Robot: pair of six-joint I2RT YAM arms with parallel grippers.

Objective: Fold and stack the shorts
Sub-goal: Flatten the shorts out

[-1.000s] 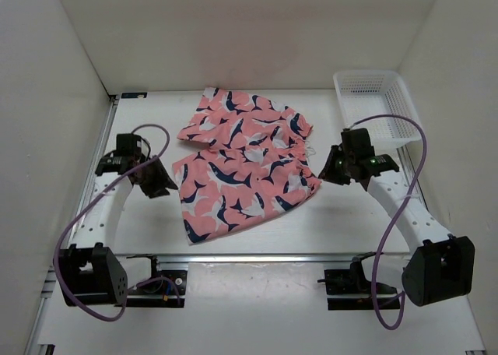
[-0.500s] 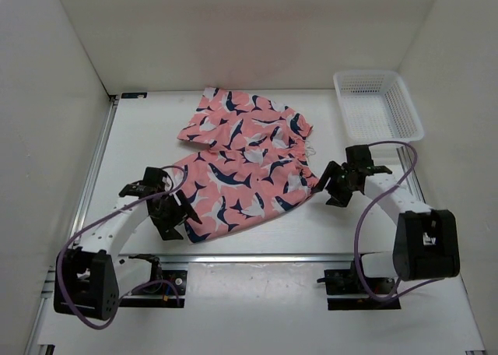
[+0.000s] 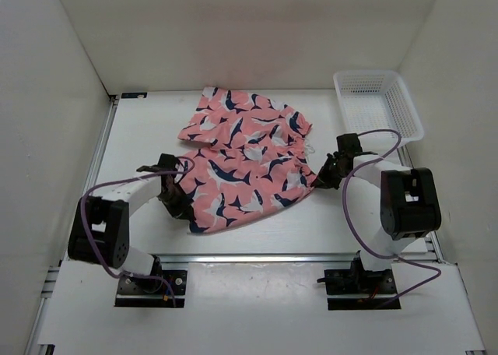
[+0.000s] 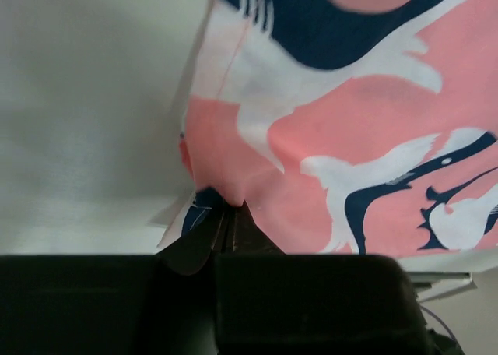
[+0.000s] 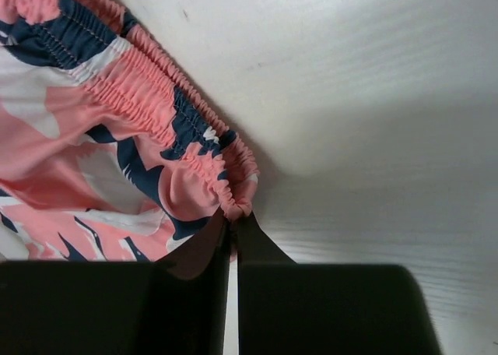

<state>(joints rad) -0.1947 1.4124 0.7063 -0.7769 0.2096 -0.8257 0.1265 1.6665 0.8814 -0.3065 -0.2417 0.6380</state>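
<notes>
The salmon-pink shorts (image 3: 243, 162) with navy-and-white sharks lie spread on the table's middle. My left gripper (image 3: 178, 203) is at their near-left leg hem, shut on the fabric's edge; in the left wrist view the cloth (image 4: 334, 121) bunches up into the closed fingertips (image 4: 226, 212). My right gripper (image 3: 320, 176) is at the right end of the waistband, shut on it; in the right wrist view the gathered elastic band (image 5: 156, 98) ends pinched between the fingertips (image 5: 232, 217). A bit of white drawstring (image 3: 309, 148) shows near the waistband.
A white mesh basket (image 3: 379, 106) stands at the back right, close behind the right arm. White walls enclose the table on three sides. A metal rail (image 3: 272, 256) runs along the near edge by the arm bases.
Both arms moved down to the shorts' edges. Both grippers opened and then shut on the fabric: the left on the leg hem, the right on the waistband end.
</notes>
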